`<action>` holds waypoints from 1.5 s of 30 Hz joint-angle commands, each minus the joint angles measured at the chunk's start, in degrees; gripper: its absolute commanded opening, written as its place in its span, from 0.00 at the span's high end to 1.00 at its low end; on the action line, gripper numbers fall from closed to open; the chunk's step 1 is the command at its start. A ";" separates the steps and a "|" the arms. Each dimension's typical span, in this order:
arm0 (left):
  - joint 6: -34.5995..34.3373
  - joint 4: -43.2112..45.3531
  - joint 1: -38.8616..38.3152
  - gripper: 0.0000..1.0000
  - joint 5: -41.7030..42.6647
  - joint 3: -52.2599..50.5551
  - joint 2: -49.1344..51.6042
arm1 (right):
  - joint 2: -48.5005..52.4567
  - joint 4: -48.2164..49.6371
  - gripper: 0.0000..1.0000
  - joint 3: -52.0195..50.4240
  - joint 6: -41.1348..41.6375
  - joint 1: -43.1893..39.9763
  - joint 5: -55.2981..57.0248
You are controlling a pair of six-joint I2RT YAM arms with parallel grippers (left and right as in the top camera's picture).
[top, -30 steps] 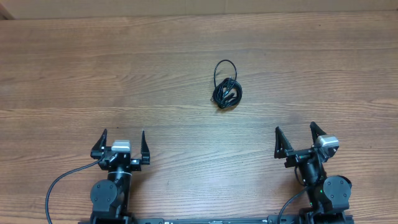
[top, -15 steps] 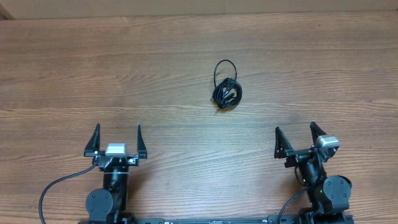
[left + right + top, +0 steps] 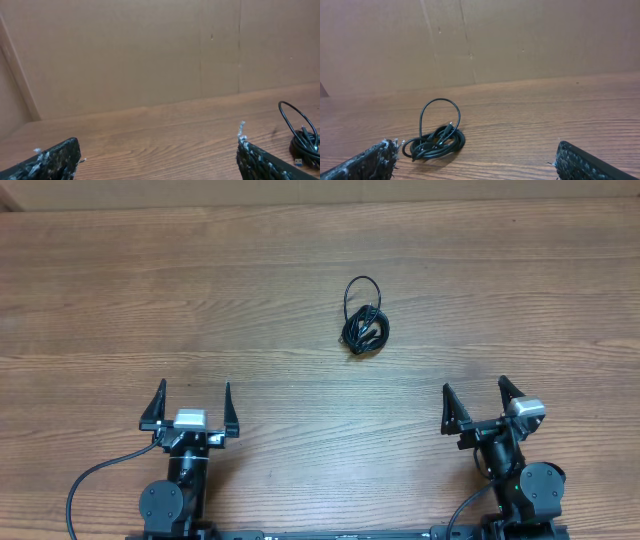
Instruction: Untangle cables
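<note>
The cables [image 3: 364, 317] lie as a small black knotted bundle with one loop sticking out, on the wooden table past its middle. They appear at the right edge of the left wrist view [image 3: 302, 138] and left of centre in the right wrist view [image 3: 436, 138]. My left gripper [image 3: 193, 401] stands open near the front edge, well to the left of the bundle and short of it, nothing between its fingertips [image 3: 60, 156]. At the front right my right gripper [image 3: 476, 401] is also open and holds nothing; the bundle lies ahead of it to the left, well away from its fingertips.
The wooden table [image 3: 150, 290] runs back to a brown cardboard wall [image 3: 520, 40]. Thick black arm cables [image 3: 90, 480] trail by the left base at the front edge.
The left gripper swung slightly to the left over the last second, then eased back a little. The right arm and the bundle have stayed still.
</note>
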 commanded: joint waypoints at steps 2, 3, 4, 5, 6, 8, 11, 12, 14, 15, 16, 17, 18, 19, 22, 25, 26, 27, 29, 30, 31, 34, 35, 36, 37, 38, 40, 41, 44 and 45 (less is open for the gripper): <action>1.05 -0.33 0.22 0.01 0.70 -0.20 -0.55 | -0.46 0.28 0.00 -0.59 0.28 -0.11 -0.02; 1.05 -0.59 0.22 0.00 0.70 -0.20 -0.55 | -0.46 0.28 0.00 -0.59 0.26 -0.11 -0.02; 0.98 -0.55 0.22 0.01 0.79 -0.20 -0.55 | -0.46 0.28 0.00 -0.59 0.24 -0.11 0.00; 0.61 -0.02 0.22 0.01 1.68 -0.20 -0.55 | -0.46 0.28 0.00 -0.59 0.24 -0.11 0.02; 0.35 1.27 0.22 0.01 3.30 -0.20 -0.55 | -0.46 0.35 0.00 -0.59 0.24 -0.11 0.02; 0.39 4.83 0.22 0.00 6.69 -0.20 -0.55 | -0.46 1.07 0.00 -0.59 0.24 -0.11 0.00; 0.39 9.77 0.22 0.00 8.07 -0.20 -0.55 | -0.46 2.71 0.00 -0.59 0.04 -0.11 0.02; 0.39 10.88 0.22 0.01 8.07 -0.20 -0.55 | -0.46 3.15 0.00 -0.59 0.04 -0.11 0.02; 0.39 13.09 0.22 0.00 8.22 -0.20 -0.55 | -0.46 4.20 0.00 -0.59 0.07 -0.11 -0.02; 0.37 13.92 0.22 0.01 8.22 -0.20 -0.55 | -0.46 4.46 0.00 -0.59 0.07 -0.11 -0.02; 0.39 14.75 0.22 0.01 8.22 -0.20 -0.55 | -0.46 4.92 0.00 -0.59 0.07 -0.11 -0.02; 0.37 15.74 0.22 0.01 8.22 -0.20 -0.55 | -0.46 5.42 0.00 -0.59 0.07 -0.11 -0.02; 0.39 16.85 0.22 0.00 8.22 -0.20 -0.55 | -0.46 6.08 0.00 -0.59 0.07 -0.11 -0.02; 0.39 18.38 0.22 0.00 8.22 -0.20 -0.55 | -0.46 6.84 0.00 -0.59 0.07 -0.11 -0.02; 0.39 22.64 0.22 0.00 8.20 -0.20 -0.55 | -0.46 9.16 0.00 -0.59 0.11 -0.11 -0.07; 0.39 26.60 0.22 0.00 8.22 -0.20 -0.55 | -0.46 10.88 0.00 -0.59 0.33 -0.11 -3.41; 0.37 27.28 0.22 0.01 8.22 -0.20 -0.55 | -0.46 10.93 0.00 -0.59 0.33 -0.11 -4.22; 0.37 27.56 0.22 0.00 8.24 -0.20 -0.55 | -0.46 10.88 0.00 -0.59 0.33 -0.11 -4.74; -0.85 27.50 0.22 0.00 8.24 -0.20 -0.55 | -0.46 10.80 0.00 -0.59 0.33 -0.11 -5.29; -3.02 27.50 0.22 0.01 8.26 -0.20 -0.55 | -0.46 10.84 0.00 -0.59 0.35 -0.11 -5.66; -5.81 27.50 0.22 0.01 8.48 -0.20 -0.55 | -0.46 10.95 0.00 -0.57 0.33 -0.11 -6.69; -10.86 27.36 0.22 0.00 9.79 -0.20 -0.55 | -0.46 11.28 0.00 0.09 1.44 -0.11 -11.26; -11.85 27.26 0.22 0.00 9.73 -0.17 -0.55 | -0.46 11.28 0.00 0.63 2.45 -0.11 -12.02; -12.57 27.06 0.22 0.00 9.75 -0.04 -0.55 | -0.46 11.28 0.00 1.29 3.37 -0.11 -12.37; -13.27 26.67 0.22 0.00 9.75 0.17 -0.55 | -0.46 11.23 0.00 2.12 3.78 -0.11 -12.68; -13.88 26.03 0.22 0.00 9.75 0.52 -0.55 | -0.46 10.99 0.00 2.91 4.02 -0.11 -12.96; -15.17 23.34 0.22 0.00 9.77 1.95 -0.55 | -0.46 9.38 0.00 5.07 4.68 -0.11 -13.00; -15.56 21.24 0.22 0.00 9.79 3.04 -0.55 | -0.46 7.87 0.00 6.49 4.63 -0.11 -12.98; -15.52 13.81 0.22 0.01 10.67 7.10 -0.55 | -0.42 3.85 0.00 9.88 4.04 -0.11 -12.81; -15.47 10.71 0.22 0.00 10.91 8.87 -0.55 | -0.33 2.93 0.00 10.71 3.96 -0.11 -12.63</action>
